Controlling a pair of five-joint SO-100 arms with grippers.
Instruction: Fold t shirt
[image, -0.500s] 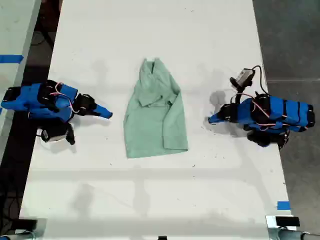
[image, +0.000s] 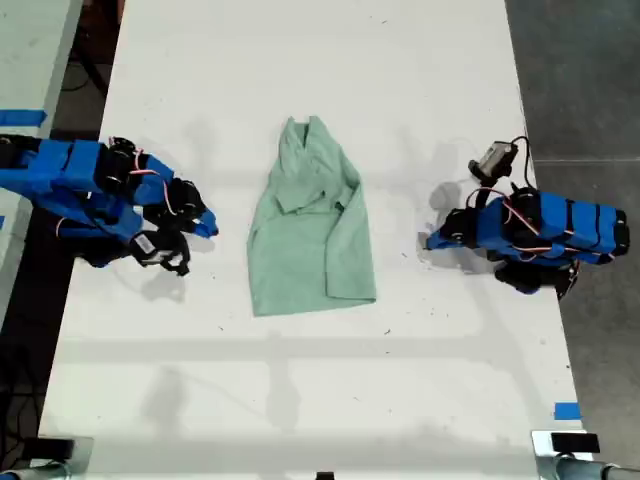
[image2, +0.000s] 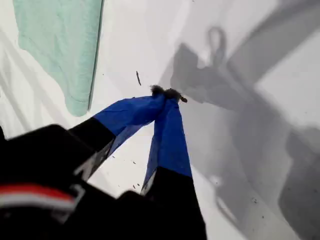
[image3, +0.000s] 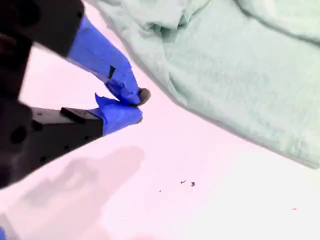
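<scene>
The pale mint-green t shirt (image: 310, 230) lies in the middle of the white table (image: 320, 390), folded lengthwise into a narrow strip, collar end far from the camera. My first gripper (image: 430, 240) rests shut on the table at the exterior view's right, a short gap from the shirt's side edge; its wrist view shows the blue fingertips (image2: 167, 97) together and a shirt corner (image2: 60, 45) beyond. My second gripper (image: 208, 226) is shut at the exterior view's left, close beside the shirt's edge (image3: 240, 75) without touching it, with nothing between its fingers (image3: 125, 90).
Dark floor borders the table on both sides of the exterior view. Blue tape marks (image: 567, 410) sit near the front corner at the exterior view's right, and on a second surface (image: 20, 117) at its left. A cable and small module (image: 495, 157) stick up from the first arm.
The second arm has swung and lifted, its body now angled higher in the exterior view with the gripper tip nearly in place. The first arm shifted slightly away from the shirt. The shirt is unmoved.
</scene>
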